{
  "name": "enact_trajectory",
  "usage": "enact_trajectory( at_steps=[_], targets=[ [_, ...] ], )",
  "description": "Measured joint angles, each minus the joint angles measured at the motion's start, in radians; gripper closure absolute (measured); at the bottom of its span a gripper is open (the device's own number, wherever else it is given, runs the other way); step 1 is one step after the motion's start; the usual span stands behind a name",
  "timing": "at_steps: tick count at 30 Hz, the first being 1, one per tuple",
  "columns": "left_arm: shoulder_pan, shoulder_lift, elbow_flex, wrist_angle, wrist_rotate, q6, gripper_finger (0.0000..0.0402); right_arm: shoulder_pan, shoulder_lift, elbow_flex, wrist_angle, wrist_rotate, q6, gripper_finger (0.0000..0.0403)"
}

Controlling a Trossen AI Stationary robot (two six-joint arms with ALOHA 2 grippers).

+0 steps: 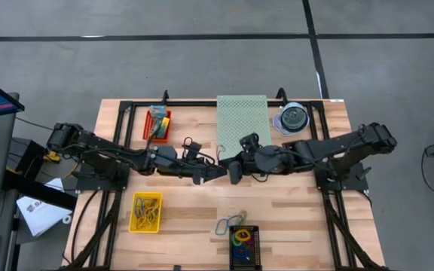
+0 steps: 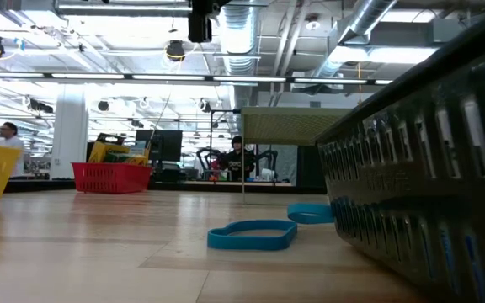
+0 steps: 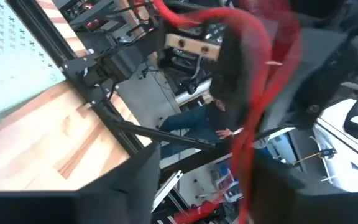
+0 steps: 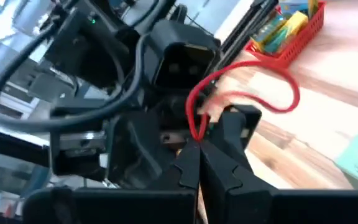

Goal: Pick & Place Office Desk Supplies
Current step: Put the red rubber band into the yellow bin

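Both grippers meet tip to tip above the middle of the table. My right gripper (image 4: 197, 146) (image 1: 232, 170) is shut on a red rubber band (image 4: 253, 81). My left gripper (image 3: 210, 183) (image 1: 212, 172) faces it with its fingers apart, and the band (image 3: 253, 118) runs through the gap between them. Crayon boxes (image 1: 157, 117) lie in a red basket (image 1: 148, 135) at the far left. More rubber bands lie in a yellow basket (image 1: 134, 223) and a black tray (image 1: 255, 248) near the front edge. A blue band (image 2: 253, 236) lies flat on the table. My right gripper pinches one end of the red band's loop (image 4: 196, 132) between its two fingertips. The rest of the loop stands out beyond them toward the left gripper, clear of the table. My left gripper has the band between its open fingers; whether a finger touches it I cannot tell.
A pale green perforated box (image 1: 242, 120) and a clear round disc case (image 1: 293, 118) stand at the far edge, behind the grippers. Black frame rails (image 1: 119, 113) run along the table's sides. A person (image 3: 191, 118) is beyond the table.
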Motion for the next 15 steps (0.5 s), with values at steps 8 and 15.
enact_trajectory(
  at_steps=[8, 15],
  targets=[
    [-0.016, -0.002, 0.0, 0.011, 0.0, 0.024, 0.0351, 0.008, -0.008, -0.001, -0.029, 0.013, 0.004, 0.0403],
    [-0.018, -0.002, 0.0, 0.02, -0.007, 0.048, 0.0399, 0.022, -0.008, -0.001, -0.047, 0.019, 0.011, 0.0403]
  ],
)
